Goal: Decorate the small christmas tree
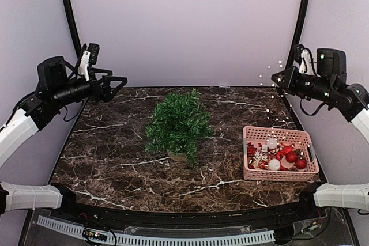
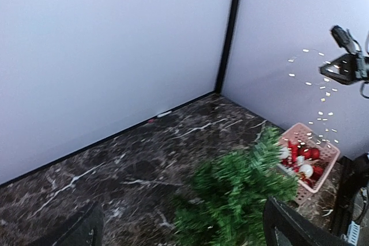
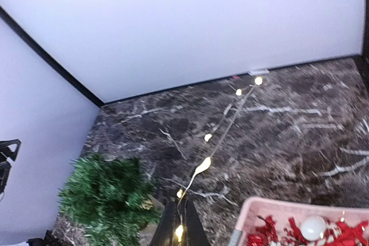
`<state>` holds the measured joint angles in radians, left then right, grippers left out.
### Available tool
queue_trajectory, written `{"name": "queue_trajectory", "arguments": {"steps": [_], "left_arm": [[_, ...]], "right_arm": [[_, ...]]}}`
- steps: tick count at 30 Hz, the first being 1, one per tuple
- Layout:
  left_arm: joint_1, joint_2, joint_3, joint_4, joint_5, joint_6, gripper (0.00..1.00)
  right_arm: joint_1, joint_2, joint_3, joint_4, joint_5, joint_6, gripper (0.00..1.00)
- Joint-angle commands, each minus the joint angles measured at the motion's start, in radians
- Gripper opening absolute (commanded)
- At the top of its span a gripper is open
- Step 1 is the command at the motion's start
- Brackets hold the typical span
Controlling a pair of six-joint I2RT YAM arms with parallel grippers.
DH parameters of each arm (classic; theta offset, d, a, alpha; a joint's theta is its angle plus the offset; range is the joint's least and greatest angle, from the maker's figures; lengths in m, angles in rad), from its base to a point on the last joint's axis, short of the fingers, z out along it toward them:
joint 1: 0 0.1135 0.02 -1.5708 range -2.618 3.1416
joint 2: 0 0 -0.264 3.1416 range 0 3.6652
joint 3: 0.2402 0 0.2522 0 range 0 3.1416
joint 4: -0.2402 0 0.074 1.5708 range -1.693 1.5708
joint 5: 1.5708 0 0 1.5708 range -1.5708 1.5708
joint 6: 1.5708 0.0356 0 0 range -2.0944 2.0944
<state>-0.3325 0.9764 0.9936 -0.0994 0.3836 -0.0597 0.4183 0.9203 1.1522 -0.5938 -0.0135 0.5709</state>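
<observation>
**Q:** Why is your right gripper (image 1: 275,78) parked so high above the pink basket (image 1: 277,131)?

**A:** Its jaws are pressed together on a light string (image 3: 203,167), and the lit beads hang down toward the basket. I judge the height is there to lift the wire free of the red and white baubles (image 1: 291,157) before it travels.

**Q:** And the other arm?

**A:** My left gripper (image 1: 118,80) hangs spread wide and empty at the far left, well apart from everything, probably waiting to catch the loose end.

**Q:** Where is the small christmas tree (image 1: 179,124)?

**A:** It stands upright on its pot mid-table, left of the basket and clear of it.

**Q:** Any room to work?

**A:** There is bare marble table (image 1: 115,159) all around the tree, widest on its left. The tight spots are on my right, where the basket sits near the table's edge and the side wall (image 1: 340,21) stands close behind that arm. The dangling string could snag the basket rim.
</observation>
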Motion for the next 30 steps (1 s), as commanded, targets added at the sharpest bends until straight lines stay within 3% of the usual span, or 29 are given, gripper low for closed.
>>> {"name": "queue_trajectory", "arguments": {"steps": [1, 10, 15, 20, 25, 30], "left_arm": [[-0.151, 0.026, 0.070, 0.122, 0.084, -0.009, 0.98], [-0.325, 0.166, 0.080, 0.295, 0.169, -0.056, 0.98], [-0.391, 0.249, 0.085, 0.405, 0.199, -0.090, 0.98], [-0.439, 0.320, 0.123, 0.423, 0.214, -0.077, 0.98], [-0.495, 0.375, 0.145, 0.444, 0.242, -0.054, 0.91], [-0.509, 0.401, 0.159, 0.519, 0.211, -0.070, 0.94]], "right_arm": [[0.036, 0.096, 0.153, 0.197, -0.231, -0.150, 0.00], [0.214, 0.276, 0.396, 0.455, -0.282, -0.215, 0.00], [0.307, 0.382, 0.522, 0.487, -0.297, -0.250, 0.00], [0.351, 0.418, 0.540, 0.544, -0.308, -0.248, 0.00], [0.380, 0.423, 0.533, 0.590, -0.317, -0.244, 0.00], [0.388, 0.426, 0.527, 0.631, -0.348, -0.249, 0.00]]}}
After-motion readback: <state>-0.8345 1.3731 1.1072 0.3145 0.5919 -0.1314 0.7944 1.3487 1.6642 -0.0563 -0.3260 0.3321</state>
